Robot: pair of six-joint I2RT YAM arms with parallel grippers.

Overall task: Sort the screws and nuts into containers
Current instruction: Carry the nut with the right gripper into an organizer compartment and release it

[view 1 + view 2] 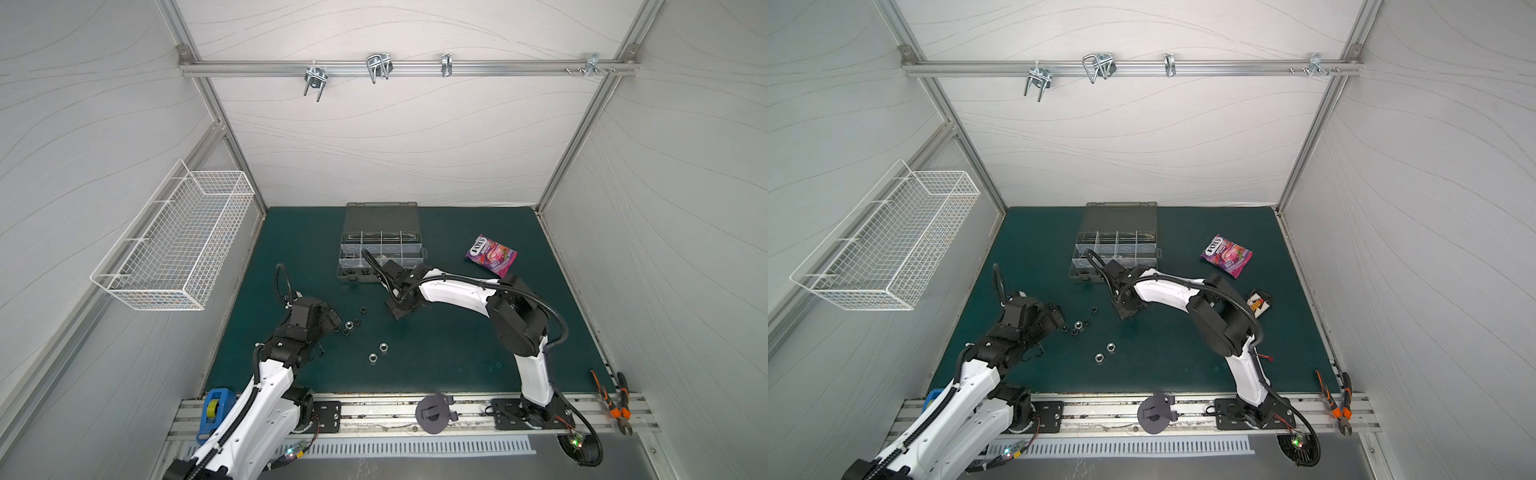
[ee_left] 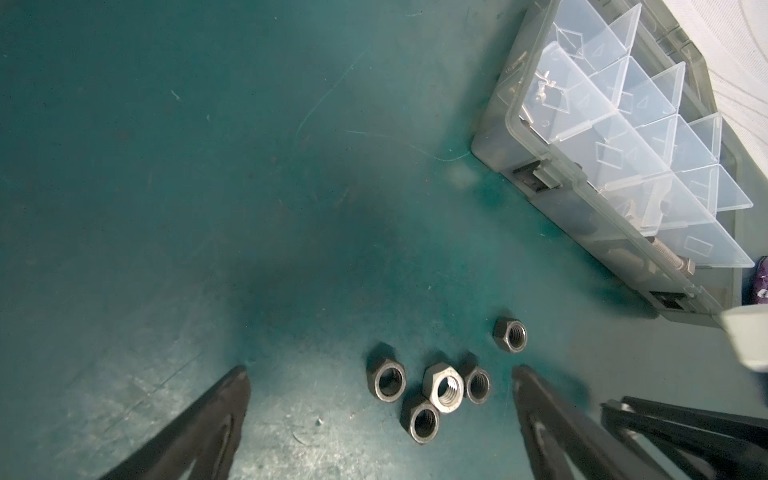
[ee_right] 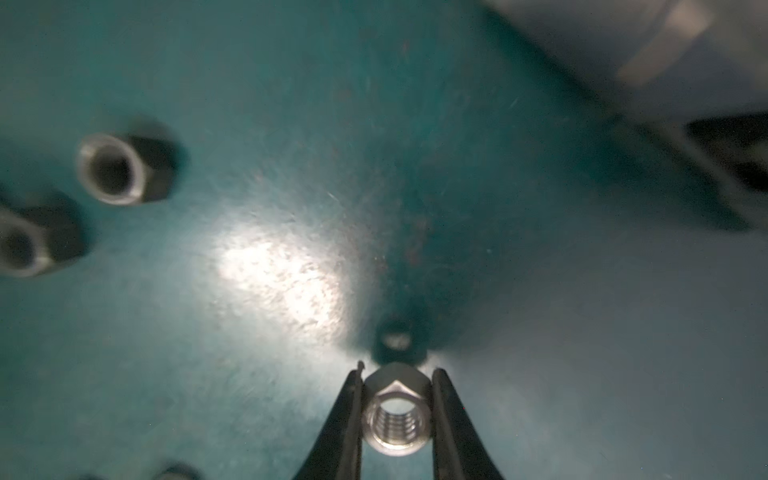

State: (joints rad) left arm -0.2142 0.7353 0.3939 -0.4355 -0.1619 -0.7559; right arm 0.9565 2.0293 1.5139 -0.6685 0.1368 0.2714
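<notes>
Ahead, the grey case (image 1: 380,216) and its compartments (image 1: 390,249) lie just beyond the right gripper (image 3: 397,374), the nearer arm, which is clamped on 1 silver nut (image 3: 394,415). The left gripper (image 2: 380,372) gapes wide over 5 loose nuts (image 2: 442,386).

**Robot test cell in a lab**

White panel walls (image 1: 374,145) on an aluminium frame (image 1: 409,68) box in a green mat (image 1: 436,374). Two robot arms (image 1: 453,291) bolt to a slotted rail (image 1: 386,411) along the near edge. A wire basket (image 1: 174,245) hangs on the left wall, pliers (image 1: 615,407) lie near right, and loose nuts (image 1: 372,357) dot the mat.
</notes>
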